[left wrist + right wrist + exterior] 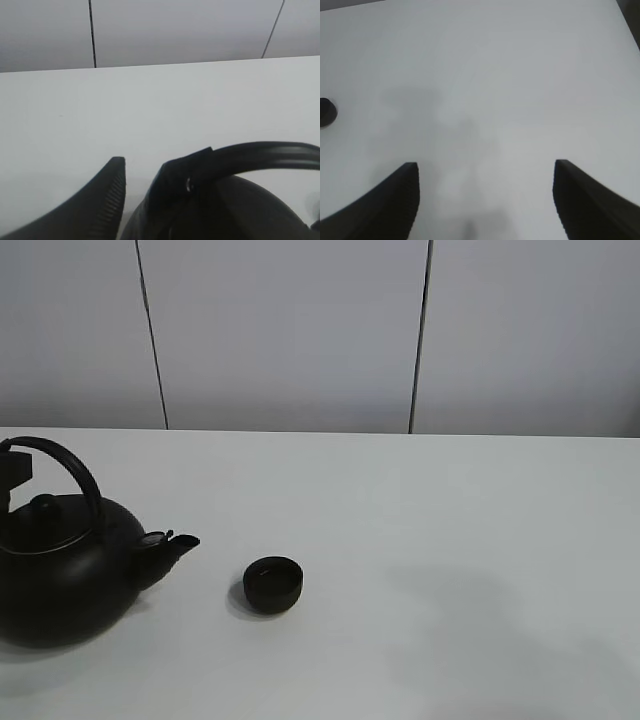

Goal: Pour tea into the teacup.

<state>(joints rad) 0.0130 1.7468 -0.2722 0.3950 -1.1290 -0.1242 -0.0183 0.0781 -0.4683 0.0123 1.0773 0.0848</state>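
Observation:
A big black kettle (60, 580) stands on the white table (420, 520) at the left, its short spout (178, 543) pointing at the teacup (273, 583), a small low black cup just to its right. My left gripper (12, 472) is at the left end of the arched handle (75, 465). In the left wrist view its jaws (142, 172) stand apart: the handle (260, 152) lies against one finger, and bare table shows between it and the other finger (105, 200). My right gripper (485, 175) hangs open over bare table, with the teacup (326, 111) far off to one side.
A grey panelled wall (290, 330) rises behind the table's far edge. The table surface to the right of the cup shows only soft shadows.

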